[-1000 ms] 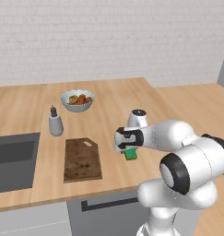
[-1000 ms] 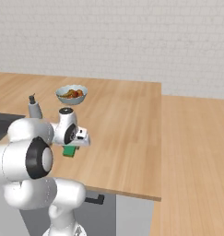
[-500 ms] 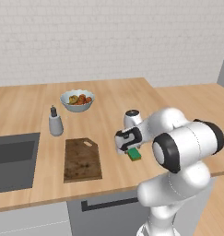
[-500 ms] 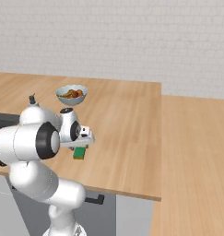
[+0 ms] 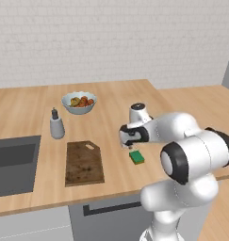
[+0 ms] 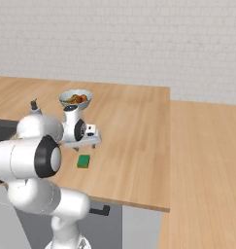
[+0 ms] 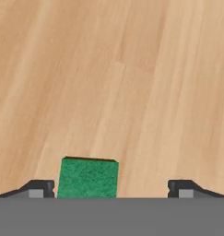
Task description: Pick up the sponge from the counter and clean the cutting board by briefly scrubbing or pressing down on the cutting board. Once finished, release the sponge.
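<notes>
Gripper spread wide, holding nothing, above sponge.
Sponge lies flat on counter, apart from cutting board, nearer one fingertip.

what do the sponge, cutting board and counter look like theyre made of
Sponge: a green, finely speckled matte top, likely a scouring pad; the layer beneath looks yellow. Cutting board: dark brown wood by its look, dull finish, faint grain and darker specks of dirt. Counter: light brown wood or wood-look laminate, with long grain streaks and a smooth, low-sheen surface.
</notes>
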